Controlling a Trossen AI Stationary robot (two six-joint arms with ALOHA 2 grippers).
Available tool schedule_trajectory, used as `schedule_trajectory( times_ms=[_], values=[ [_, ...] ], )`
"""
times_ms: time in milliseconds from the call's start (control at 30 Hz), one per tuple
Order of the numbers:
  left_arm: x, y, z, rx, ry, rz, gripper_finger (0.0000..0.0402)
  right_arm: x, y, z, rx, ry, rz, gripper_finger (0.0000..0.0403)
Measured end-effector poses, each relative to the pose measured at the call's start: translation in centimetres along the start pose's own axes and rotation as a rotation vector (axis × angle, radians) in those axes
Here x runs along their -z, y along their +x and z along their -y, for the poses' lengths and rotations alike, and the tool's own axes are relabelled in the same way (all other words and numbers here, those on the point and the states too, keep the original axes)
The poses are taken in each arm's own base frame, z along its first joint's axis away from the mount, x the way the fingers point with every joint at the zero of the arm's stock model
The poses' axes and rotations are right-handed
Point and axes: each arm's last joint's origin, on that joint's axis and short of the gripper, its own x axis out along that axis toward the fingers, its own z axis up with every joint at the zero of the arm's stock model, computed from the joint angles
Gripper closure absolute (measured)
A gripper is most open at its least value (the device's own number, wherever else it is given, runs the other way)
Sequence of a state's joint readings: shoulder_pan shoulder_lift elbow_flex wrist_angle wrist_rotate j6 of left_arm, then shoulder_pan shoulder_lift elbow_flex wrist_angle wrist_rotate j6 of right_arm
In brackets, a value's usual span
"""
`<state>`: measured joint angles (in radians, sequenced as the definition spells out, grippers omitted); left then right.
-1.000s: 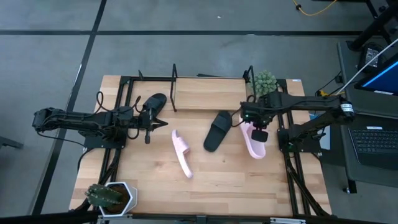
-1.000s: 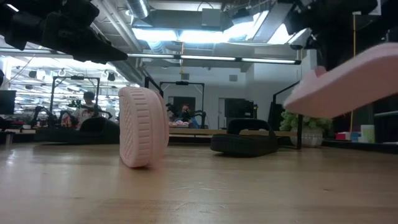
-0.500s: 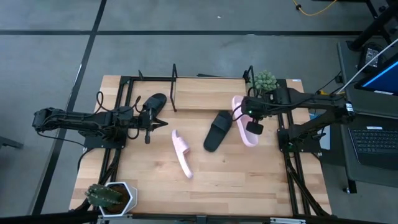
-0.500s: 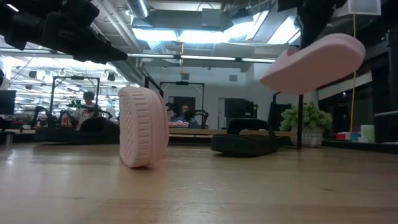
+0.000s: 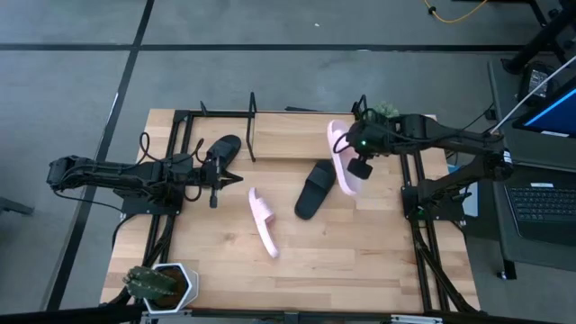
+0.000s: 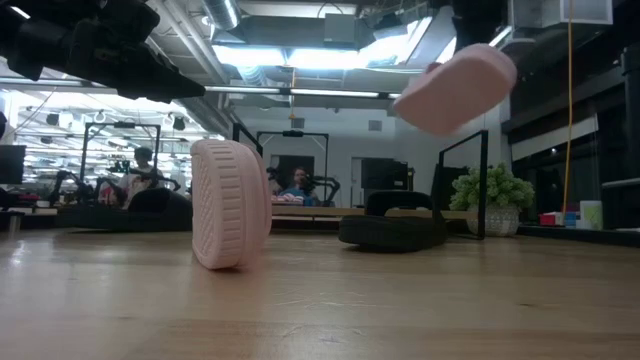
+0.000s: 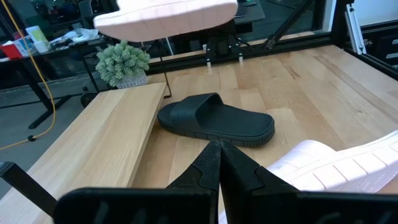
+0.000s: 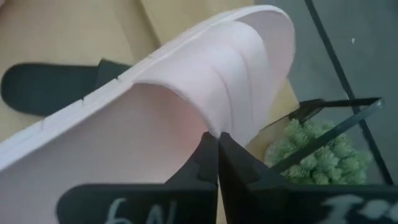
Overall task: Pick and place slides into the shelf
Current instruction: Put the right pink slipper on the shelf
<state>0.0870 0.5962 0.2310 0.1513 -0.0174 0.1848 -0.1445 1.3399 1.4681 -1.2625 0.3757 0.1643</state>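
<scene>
Right gripper [image 5: 353,158] clamped on pink slide [image 5: 341,158] | airborne, long axis front-to-back | toe probably shelf-ward [image 5: 297,144]

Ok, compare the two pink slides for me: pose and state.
The pink slide in the right end effector is lifted clear of the table, by the shelf board; the other pink slide stands on its edge on the tabletop, ungripped. The held one sits right of the black slide, the other left. Both share colour and shape.

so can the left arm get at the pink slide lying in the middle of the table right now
Probably yes. The left hand is shut and holds nothing, and the pink slide lies on its edge just beside it with bare table between. It would have to open first.
</scene>
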Motion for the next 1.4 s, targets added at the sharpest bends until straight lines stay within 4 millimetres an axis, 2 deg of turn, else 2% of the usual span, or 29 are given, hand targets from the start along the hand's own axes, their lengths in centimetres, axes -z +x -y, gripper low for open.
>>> schedule_trajectory(
  times_ms=[300, 467, 633, 867, 1167, 1400],
  values=[
    [0.0, 0.0, 0.0, 0.000, 0.001, 0.000, 0.0401, -1.2, 0.7, 2.1, 0.105, 0.052, 0.078, 0.0403],
    [0.0, 0.0, 0.0, 0.000, 0.001, 0.000, 0.0401, -2.3, 2.0, 3.2, 0.132, 0.098, 0.107, 0.0403],
    [0.0, 0.0, 0.0, 0.000, 0.001, 0.000, 0.0401, -3.3, 4.0, 4.7, 0.172, 0.136, 0.057, 0.0403],
    [0.0, 0.0, 0.0, 0.000, 0.002, -0.001, 0.0401, -6.2, 5.5, 6.4, 0.222, 0.160, -0.025, 0.0403],
    [0.0, 0.0, 0.0, 0.000, 0.001, -0.001, 0.0401, -8.3, 8.2, 6.8, 0.281, 0.066, -0.237, 0.0403],
    [0.0, 0.0, 0.0, 0.000, 0.001, -0.001, 0.0401, -8.4, 9.8, 6.4, 0.263, -0.031, -0.313, 0.0403]
  ],
)
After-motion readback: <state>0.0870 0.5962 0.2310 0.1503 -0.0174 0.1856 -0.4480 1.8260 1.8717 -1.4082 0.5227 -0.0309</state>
